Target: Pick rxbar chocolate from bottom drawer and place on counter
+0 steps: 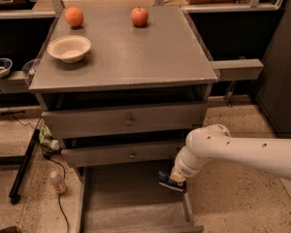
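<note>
The bottom drawer (128,200) is pulled open at the foot of the cabinet and shows a plain grey floor. My gripper (174,179) is at the end of the white arm, at the drawer's right wall, just below the middle drawer. It is shut on the rxbar chocolate (169,183), a small dark blue bar that hangs under it, a little above the drawer floor. The counter (136,52) is the broad grey top of the cabinet, well above the gripper.
On the counter stand a cream bowl (69,48), an orange (74,16) and a red apple (139,16). The two upper drawers (129,122) are partly open. A side shelf (235,69) juts out right. A small bottle (58,182) and cables lie on the floor left.
</note>
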`<state>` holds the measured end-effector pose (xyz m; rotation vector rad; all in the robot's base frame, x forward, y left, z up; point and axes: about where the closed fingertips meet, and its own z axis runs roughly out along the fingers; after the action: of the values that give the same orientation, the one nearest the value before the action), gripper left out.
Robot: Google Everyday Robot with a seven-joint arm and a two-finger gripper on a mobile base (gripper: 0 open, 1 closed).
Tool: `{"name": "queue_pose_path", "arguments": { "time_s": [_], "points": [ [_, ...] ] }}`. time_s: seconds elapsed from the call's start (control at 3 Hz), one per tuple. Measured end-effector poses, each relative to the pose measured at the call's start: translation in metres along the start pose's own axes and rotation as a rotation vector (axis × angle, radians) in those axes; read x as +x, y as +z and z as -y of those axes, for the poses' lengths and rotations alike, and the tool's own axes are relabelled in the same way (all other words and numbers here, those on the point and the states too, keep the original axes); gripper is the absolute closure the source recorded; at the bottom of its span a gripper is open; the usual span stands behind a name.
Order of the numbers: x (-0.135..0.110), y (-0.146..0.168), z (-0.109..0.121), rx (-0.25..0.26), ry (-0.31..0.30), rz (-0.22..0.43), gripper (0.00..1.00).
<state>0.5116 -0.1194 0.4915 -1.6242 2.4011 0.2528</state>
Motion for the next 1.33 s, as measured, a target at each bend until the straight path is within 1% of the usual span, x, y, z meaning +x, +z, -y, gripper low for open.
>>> {"name": "queue_pose_path", "arguments": {
  "time_s": [0.33,0.67,1.0,1.33],
  "points": [
    [-0.008,-0.019,0.008,0.038,-0.012,0.0,1.0],
    [-0.02,-0.062,0.015,0.111,-0.043,0.007,1.0],
    [-0.035,-0.12,0.024,0.213,-0.076,0.009,1.0],
    [-0.035,-0.12,0.024,0.214,-0.076,0.009,1.0]
  ]
}}
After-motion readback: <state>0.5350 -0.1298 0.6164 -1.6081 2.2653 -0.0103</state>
